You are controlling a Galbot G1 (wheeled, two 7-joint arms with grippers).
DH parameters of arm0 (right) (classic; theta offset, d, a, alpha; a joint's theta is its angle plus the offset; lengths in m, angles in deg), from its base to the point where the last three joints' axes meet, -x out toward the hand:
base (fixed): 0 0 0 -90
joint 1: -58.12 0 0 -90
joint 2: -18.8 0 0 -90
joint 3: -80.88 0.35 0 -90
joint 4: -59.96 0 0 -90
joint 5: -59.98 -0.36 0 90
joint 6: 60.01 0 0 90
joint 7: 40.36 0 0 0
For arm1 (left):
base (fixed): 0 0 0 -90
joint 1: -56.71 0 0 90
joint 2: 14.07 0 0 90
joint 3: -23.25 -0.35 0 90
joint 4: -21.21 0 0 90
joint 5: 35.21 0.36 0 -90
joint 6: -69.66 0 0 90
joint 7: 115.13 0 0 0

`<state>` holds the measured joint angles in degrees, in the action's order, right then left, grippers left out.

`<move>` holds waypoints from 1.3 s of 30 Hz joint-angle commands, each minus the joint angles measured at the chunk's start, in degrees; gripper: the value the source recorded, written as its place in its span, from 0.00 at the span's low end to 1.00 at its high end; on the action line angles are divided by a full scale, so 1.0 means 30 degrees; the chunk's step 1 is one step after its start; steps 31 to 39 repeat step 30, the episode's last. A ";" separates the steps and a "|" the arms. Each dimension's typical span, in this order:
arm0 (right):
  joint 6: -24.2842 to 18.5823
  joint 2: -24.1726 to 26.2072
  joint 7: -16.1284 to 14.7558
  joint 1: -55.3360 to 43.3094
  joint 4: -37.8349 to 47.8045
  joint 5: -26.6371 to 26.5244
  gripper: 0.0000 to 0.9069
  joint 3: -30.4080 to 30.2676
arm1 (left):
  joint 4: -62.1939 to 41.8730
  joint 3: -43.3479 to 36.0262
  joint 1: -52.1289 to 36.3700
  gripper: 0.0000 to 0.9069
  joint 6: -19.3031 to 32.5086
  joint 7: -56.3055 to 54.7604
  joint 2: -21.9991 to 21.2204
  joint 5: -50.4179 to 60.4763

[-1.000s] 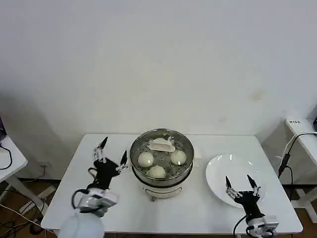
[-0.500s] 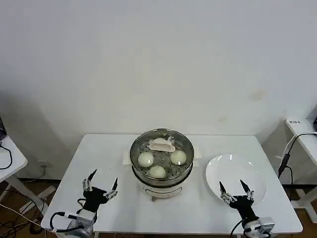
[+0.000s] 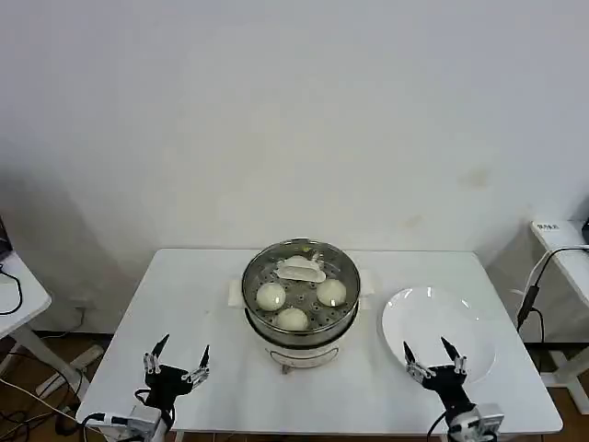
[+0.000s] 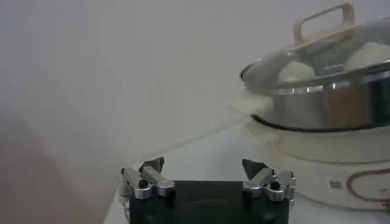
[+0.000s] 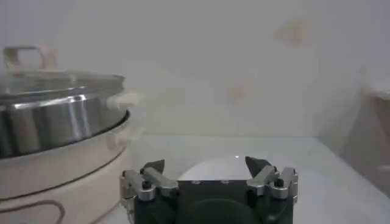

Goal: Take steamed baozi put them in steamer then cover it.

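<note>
The steel steamer (image 3: 300, 308) stands at the table's middle under a clear glass lid (image 3: 300, 267) with a pale handle (image 3: 301, 271). Three cream-white baozi (image 3: 271, 296) show through the glass. In the left wrist view the steamer (image 4: 329, 100) and its lid handle (image 4: 324, 23) rise beyond my jaws. The right wrist view catches the steamer (image 5: 58, 122) from the other side. My left gripper (image 3: 175, 363) hangs open and empty low at the table's front left. My right gripper (image 3: 433, 360) is open and empty at the front right, by the white plate (image 3: 442, 318).
The white plate (image 5: 210, 170) lies bare on the table's right half. A white side table (image 3: 563, 241) with cables stands off to the right, another table's edge (image 3: 14, 295) off to the left. The steamer sits on a cream base (image 4: 329, 167).
Both arms have drawn back toward the table's front edge and dropped lower; the left gripper moved farthest, from beside the steamer to the front left corner. The covered steamer has not moved.
</note>
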<state>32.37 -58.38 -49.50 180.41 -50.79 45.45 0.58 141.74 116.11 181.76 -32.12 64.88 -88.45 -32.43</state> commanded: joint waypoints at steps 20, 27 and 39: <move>-0.0054 -0.0270 -0.0619 0.0187 -0.0387 0.0913 1.00 0.0312 | 0.1033 0.0391 0.1419 1.00 0.0328 -0.0175 -0.0271 -0.0684; 0.0095 -0.0160 -0.0654 0.0197 -0.0477 0.0860 1.00 0.0328 | 0.1054 0.0818 0.1783 1.00 0.0585 0.0022 -0.0267 -0.0691; 0.0092 -0.0042 -0.0659 0.0199 -0.0419 0.0708 1.00 0.0285 | 0.1176 0.0854 0.1747 1.00 0.0583 0.0164 -0.0353 -0.0701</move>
